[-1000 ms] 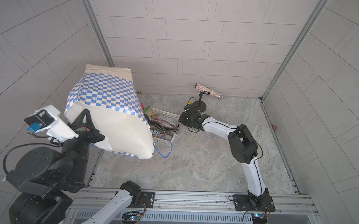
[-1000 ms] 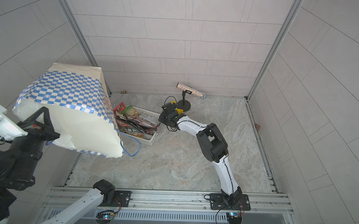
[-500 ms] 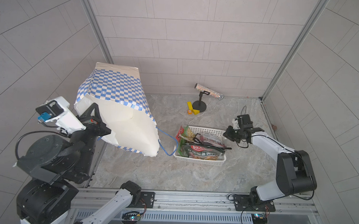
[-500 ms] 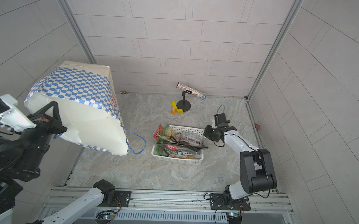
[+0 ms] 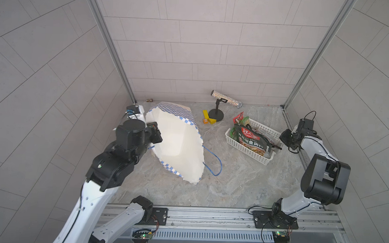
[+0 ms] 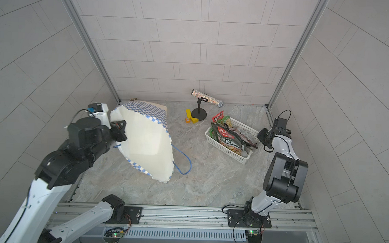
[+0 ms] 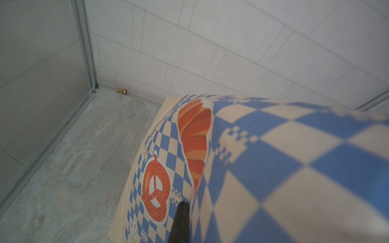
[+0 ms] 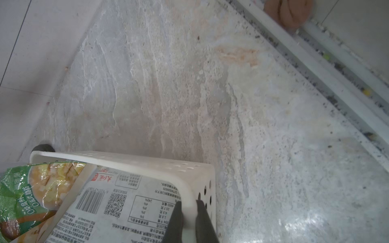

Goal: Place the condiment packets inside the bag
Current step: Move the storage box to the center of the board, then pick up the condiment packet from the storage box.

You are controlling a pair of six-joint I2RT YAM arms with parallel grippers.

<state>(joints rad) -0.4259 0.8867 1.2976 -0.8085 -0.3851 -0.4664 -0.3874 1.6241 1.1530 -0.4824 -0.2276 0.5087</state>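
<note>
Yellow blocks [image 5: 205, 115], black stand [image 5: 216, 115] sit between bag [image 5: 179, 139], basket [image 5: 244, 149].

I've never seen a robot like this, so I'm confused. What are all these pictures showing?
It's two robot arms at a stone table. Two pictures look down from above; two come from cameras on the arms' wrists. The left fingers pinch the checkered paper bag, holding it tilted, mouth open. The right fingers pinch the rim of a white basket full of condiment packets. Yellow blocks and a glittery tube on a stand sit at the back.
</note>
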